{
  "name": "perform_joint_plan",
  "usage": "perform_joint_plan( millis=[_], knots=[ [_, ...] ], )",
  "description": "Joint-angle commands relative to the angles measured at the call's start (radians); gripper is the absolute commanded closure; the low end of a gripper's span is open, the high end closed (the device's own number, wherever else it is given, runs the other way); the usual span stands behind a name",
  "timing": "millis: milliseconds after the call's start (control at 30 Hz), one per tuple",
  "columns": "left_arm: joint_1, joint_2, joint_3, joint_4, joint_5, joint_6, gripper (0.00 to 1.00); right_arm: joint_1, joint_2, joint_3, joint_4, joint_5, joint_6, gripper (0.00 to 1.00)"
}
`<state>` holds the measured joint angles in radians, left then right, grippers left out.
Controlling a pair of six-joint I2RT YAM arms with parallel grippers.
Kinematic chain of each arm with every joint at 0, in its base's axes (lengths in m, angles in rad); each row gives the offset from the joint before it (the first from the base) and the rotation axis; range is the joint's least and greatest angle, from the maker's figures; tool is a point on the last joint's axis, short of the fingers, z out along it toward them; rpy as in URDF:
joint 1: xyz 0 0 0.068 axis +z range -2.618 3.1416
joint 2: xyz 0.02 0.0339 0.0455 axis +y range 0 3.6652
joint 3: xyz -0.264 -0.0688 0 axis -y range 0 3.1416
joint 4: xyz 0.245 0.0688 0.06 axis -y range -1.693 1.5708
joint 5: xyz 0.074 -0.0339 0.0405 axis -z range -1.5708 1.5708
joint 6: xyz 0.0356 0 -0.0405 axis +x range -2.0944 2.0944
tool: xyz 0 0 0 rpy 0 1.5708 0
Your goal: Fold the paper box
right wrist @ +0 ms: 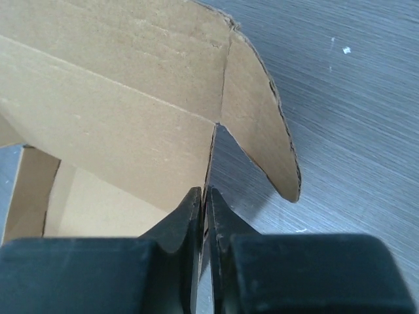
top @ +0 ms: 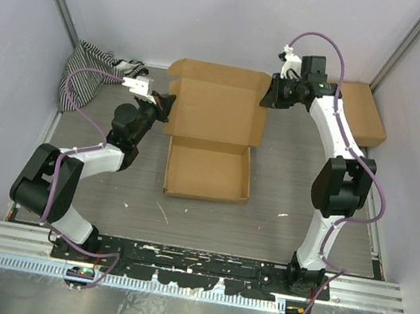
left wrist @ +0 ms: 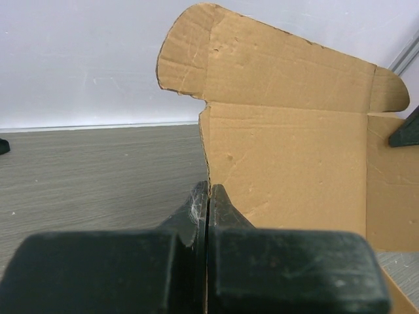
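Observation:
The paper box (top: 213, 137) is a brown cardboard mailer in the middle of the table. Its shallow tray is formed at the near end and its lid panel stands open behind it. My left gripper (top: 167, 107) is shut on the lid's left edge; the left wrist view shows the cardboard edge (left wrist: 208, 163) pinched between the fingers. My right gripper (top: 268, 96) is shut on the lid's right edge; the right wrist view shows that edge (right wrist: 211, 163) between the fingers, with a rounded flap (right wrist: 262, 124) beside it.
A black-and-white striped cloth (top: 86, 76) lies at the back left corner. A smaller brown cardboard box (top: 362, 114) sits at the back right, behind my right arm. White walls close the back and sides.

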<state>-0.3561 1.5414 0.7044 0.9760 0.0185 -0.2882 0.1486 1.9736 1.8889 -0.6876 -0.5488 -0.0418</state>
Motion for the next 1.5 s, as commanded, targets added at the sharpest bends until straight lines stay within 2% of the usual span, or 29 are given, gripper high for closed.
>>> perform_joint_plan(
  millis=[0, 100, 133, 267, 300, 367, 533, 633, 733, 867, 1000, 1100, 1300, 1467],
  knots=[
    [-0.001, -0.021, 0.026, 0.042, 0.020, 0.012, 1.00, 0.036, 0.011, 0.056, -0.041, 0.134, 0.025, 0.89],
    [-0.002, -0.021, 0.034, 0.030, 0.021, 0.007, 1.00, 0.054, -0.001, 0.028, -0.002, 0.177, 0.048, 0.97],
    [-0.002, -0.020, 0.042, 0.019, 0.017, 0.005, 0.94, 0.059, -0.013, 0.011, 0.020, 0.203, 0.055, 0.99],
    [-0.001, -0.041, 0.104, -0.118, -0.002, 0.020, 0.46, 0.073, -0.096, -0.111, 0.171, 0.280, 0.054, 0.99],
    [-0.002, -0.052, 0.130, -0.175, -0.015, 0.032, 0.38, 0.074, -0.120, -0.147, 0.210, 0.289, 0.050, 0.99],
    [-0.001, -0.070, 0.188, -0.321, -0.051, 0.063, 0.32, 0.076, -0.173, -0.231, 0.313, 0.303, 0.029, 0.99],
    [0.000, -0.083, 0.414, -0.718, -0.120, 0.166, 0.28, 0.097, -0.305, -0.413, 0.527, 0.306, -0.078, 0.99],
    [0.007, -0.039, 0.595, -0.952, -0.101, 0.236, 0.24, 0.109, -0.364, -0.493, 0.629, 0.306, -0.159, 0.99],
    [0.025, 0.035, 0.803, -1.157, -0.022, 0.275, 0.23, 0.109, -0.388, -0.515, 0.662, 0.316, -0.223, 0.99],
    [0.070, 0.176, 1.075, -1.449, 0.149, 0.272, 0.24, 0.110, -0.375, -0.474, 0.619, 0.327, -0.265, 0.99],
    [0.079, 0.256, 1.209, -1.642, 0.232, 0.277, 0.27, 0.110, -0.368, -0.456, 0.613, 0.334, -0.288, 0.99],
    [0.080, 0.233, 1.190, -1.672, 0.265, 0.266, 0.30, 0.110, -0.360, -0.443, 0.606, 0.354, -0.300, 0.99],
    [0.079, 0.119, 0.984, -1.555, 0.253, 0.235, 0.29, 0.109, -0.358, -0.446, 0.609, 0.354, -0.327, 0.99],
    [0.077, 0.155, 1.008, -1.560, 0.168, 0.250, 0.26, 0.109, -0.365, -0.451, 0.610, 0.334, -0.335, 0.99]
  ],
)
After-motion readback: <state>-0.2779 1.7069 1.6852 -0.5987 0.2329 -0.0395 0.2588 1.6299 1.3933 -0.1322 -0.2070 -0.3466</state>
